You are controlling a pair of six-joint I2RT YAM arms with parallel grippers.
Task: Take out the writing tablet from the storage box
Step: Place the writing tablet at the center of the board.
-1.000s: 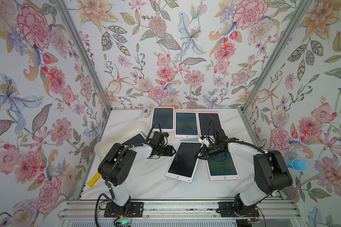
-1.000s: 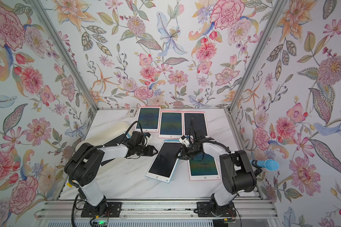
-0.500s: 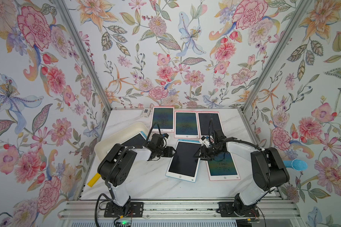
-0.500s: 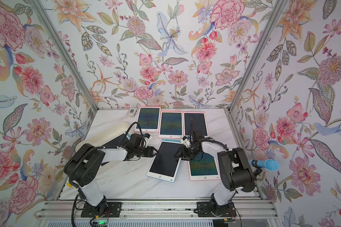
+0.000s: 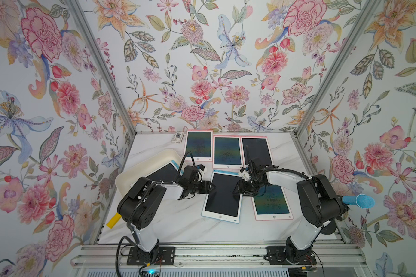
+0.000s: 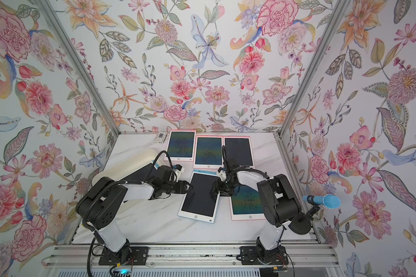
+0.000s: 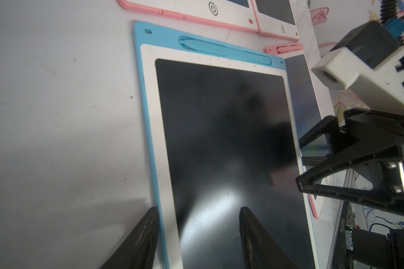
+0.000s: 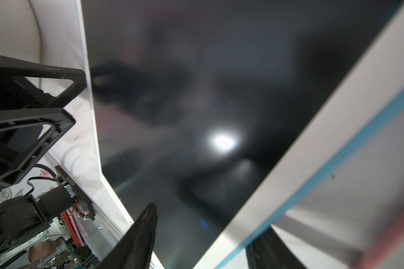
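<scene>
- The writing tablet [image 5: 222,195] was laid flat on the table [image 5: 178,227], outside the storage box [image 5: 139,165].
- The left gripper [image 5: 210,187] and the right gripper [image 5: 237,189] were held spread-jawed at its opposite edges.
- A pink tablet [image 5: 270,203] was crowded just beside it.

surface: marble table [image 5: 178,223] | on it: storage box [image 5: 149,156], blue tablet [image 5: 222,194], four pink tablets [image 5: 227,151], card [image 5: 178,137]

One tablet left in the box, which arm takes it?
Left. The left pincer is open and nearest the storage box; the right pincer sits beyond the laid-out blue tablet, farther off.
</scene>
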